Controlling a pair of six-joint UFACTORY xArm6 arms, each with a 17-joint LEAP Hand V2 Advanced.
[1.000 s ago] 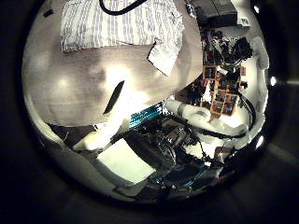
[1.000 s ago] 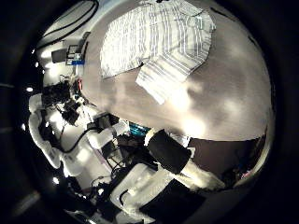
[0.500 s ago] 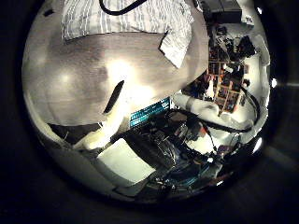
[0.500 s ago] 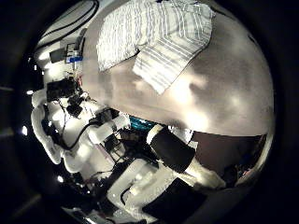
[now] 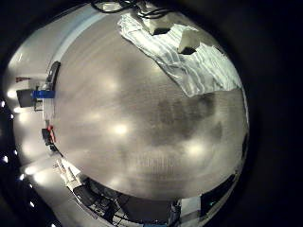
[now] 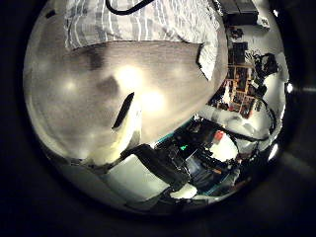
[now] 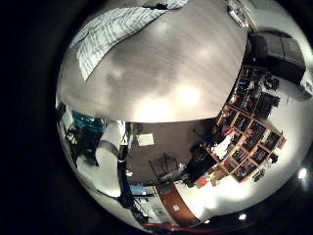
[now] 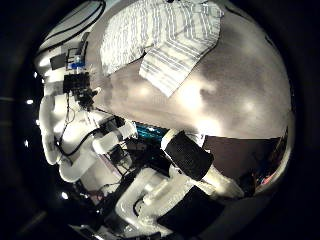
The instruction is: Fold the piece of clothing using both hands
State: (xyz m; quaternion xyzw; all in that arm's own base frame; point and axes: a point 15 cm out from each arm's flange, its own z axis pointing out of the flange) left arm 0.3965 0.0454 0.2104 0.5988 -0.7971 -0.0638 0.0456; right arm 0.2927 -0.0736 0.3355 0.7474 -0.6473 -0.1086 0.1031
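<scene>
While my palms have drifted off the striped shirt [image 8: 165, 45], it lies rumpled on the surface [image 8: 240, 85]; fold unfinished, finger state indiscernible.

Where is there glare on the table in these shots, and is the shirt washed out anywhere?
Left little finger view: several small bright spots on the table; shirt readable. Left thumb view: a large glare patch near the table's middle. Right little finger view: a bright patch at the table's edge. Right thumb view: soft sheen; stripes clear.

A piece of clothing [image 8: 170, 45] lies spread on the table [image 8: 240, 95], at its far edge, well apart from each robot hand above.
</scene>
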